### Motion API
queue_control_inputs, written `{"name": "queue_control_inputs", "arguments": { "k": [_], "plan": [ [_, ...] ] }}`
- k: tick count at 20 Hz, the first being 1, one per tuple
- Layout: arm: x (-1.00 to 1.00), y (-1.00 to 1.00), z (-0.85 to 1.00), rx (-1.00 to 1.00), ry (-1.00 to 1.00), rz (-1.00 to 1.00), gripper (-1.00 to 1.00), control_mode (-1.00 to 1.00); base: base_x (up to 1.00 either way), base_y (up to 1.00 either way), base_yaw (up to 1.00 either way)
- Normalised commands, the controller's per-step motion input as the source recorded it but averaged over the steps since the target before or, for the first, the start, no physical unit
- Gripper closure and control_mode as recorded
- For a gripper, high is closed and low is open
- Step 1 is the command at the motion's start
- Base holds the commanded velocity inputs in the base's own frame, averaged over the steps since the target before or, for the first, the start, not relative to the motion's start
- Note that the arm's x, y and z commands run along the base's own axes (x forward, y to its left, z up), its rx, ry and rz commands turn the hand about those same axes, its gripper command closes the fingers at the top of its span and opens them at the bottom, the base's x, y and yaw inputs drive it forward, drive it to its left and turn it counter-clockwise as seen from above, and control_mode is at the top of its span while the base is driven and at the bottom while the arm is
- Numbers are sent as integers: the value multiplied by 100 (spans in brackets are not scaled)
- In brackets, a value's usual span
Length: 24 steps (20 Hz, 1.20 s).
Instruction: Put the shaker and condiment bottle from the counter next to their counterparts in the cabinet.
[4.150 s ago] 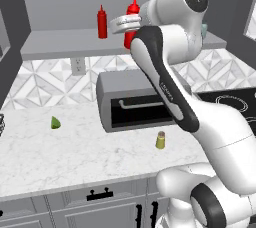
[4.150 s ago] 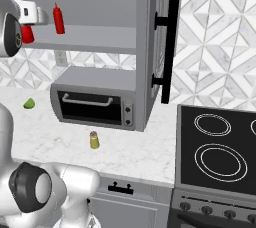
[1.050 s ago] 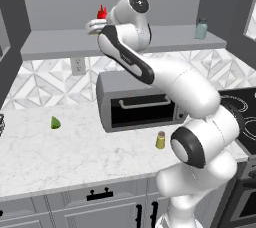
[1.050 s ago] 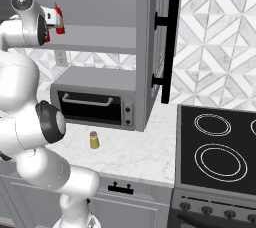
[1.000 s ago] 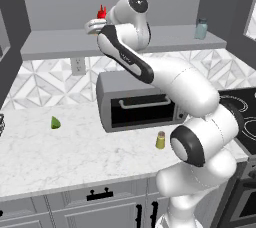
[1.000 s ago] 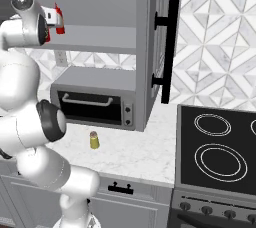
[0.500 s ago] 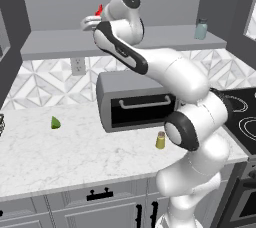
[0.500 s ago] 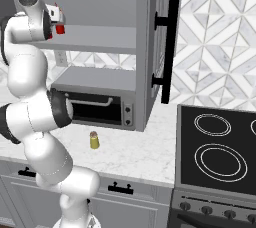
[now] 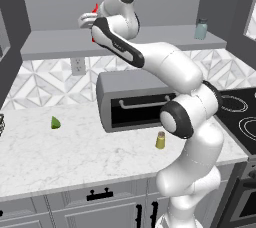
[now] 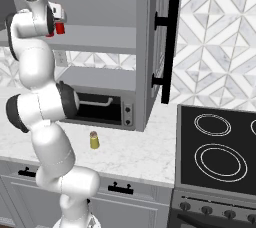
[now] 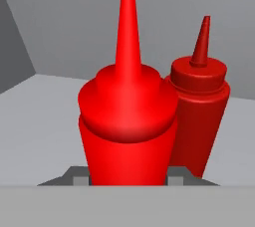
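Note:
My gripper (image 11: 127,175) is shut on the red condiment bottle (image 11: 127,121), whose middle sits between the two finger tips, nozzle upright. Close behind it to the right stands its counterpart, a darker red squeeze bottle (image 11: 199,106), almost touching it. Both are at the left part of the cabinet shelf (image 9: 150,39), where the hand (image 9: 90,19) reaches up. The olive-yellow shaker (image 9: 160,140) stands on the marble counter (image 9: 75,152) in front of the toaster oven, also seen as the shaker (image 10: 94,140) from the right. The pale teal-grey shaker (image 9: 201,28) stands at the shelf's right end.
A grey toaster oven (image 9: 135,102) sits under the shelf. A green lime wedge (image 9: 55,122) lies on the counter at the left. The open cabinet door (image 10: 160,37) with its black handle juts out beside the stove (image 10: 215,152).
The arm has swung left along the shelf with the red bottle in the gripper, bringing it up beside the other red bottle. The shaker on the counter has not moved.

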Motion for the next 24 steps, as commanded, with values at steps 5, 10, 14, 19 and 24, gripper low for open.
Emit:
{"name": "queue_control_inputs", "arguments": {
  "k": [5, 10, 14, 19, 24],
  "plan": [
    [18, 9, -25, 0, 0, 0, 100, -100, 0, 0, 0],
    [19, 4, -26, 0, 0, 0, 100, -100, 0, 0, 0],
    [14, 5, -31, 0, 0, 0, -100, -100, 0, 0, 0],
    [0, 0, -14, 0, 0, 0, -100, -100, 0, 0, 0],
    [-26, 1, 0, 2, 0, 0, -100, -100, 0, 0, 0]
  ]
}}
